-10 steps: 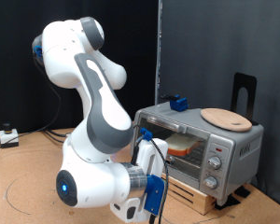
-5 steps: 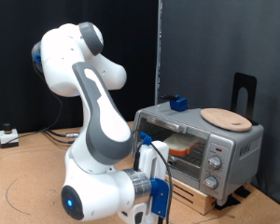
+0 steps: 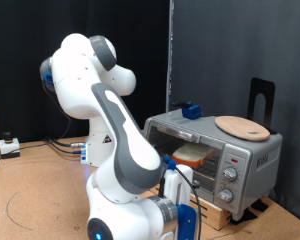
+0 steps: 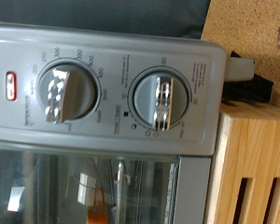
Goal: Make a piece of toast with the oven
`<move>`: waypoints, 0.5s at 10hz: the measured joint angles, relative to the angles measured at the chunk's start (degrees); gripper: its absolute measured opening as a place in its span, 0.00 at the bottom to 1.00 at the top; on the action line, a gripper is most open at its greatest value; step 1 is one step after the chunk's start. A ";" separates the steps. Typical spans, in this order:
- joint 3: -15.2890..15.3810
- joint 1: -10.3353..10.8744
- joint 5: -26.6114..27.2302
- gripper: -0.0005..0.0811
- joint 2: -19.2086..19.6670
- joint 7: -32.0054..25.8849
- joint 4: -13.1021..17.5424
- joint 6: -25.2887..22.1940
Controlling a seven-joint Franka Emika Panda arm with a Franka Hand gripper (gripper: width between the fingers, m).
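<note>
The silver oven point(image 3: 252, 152) stands on a wooden crate at the exterior view's right, its glass door shut. The piece of toast point(image 3: 195, 153) lies on the rack inside, seen through the glass. My gripper's hand point(image 3: 182, 212) hangs low in front of the door's lower corner, at the exterior view's bottom; its fingers do not show. The wrist view faces the oven's point(image 4: 103, 56) control panel from close by, with two ribbed knobs point(image 4: 65, 91) point(image 4: 161, 98) and a red light point(image 4: 11, 87). No fingers appear in it.
A round light-wood board point(image 3: 241, 127) and a small blue block point(image 3: 191, 110) rest on the oven's top. A black stand point(image 3: 260, 95) rises behind it. The slatted wooden crate point(image 3: 218, 212) point(image 4: 257, 168) sits under the oven. Cables lie on the table top at the exterior view's left.
The arm has folded down and swung towards the exterior view's right. The hand now sits lower and nearer the oven's front. The oven and toast have not moved.
</note>
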 joint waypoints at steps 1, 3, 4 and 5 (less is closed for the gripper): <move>0.09 0.53 0.00 0.99 0.37 0.00 0.19 0.01; 0.57 1.37 0.06 0.99 0.71 0.00 -0.08 -0.20; 1.06 1.59 0.08 0.99 0.71 0.00 -0.66 -0.23; 1.60 1.69 0.10 0.99 0.70 0.00 -1.48 -0.21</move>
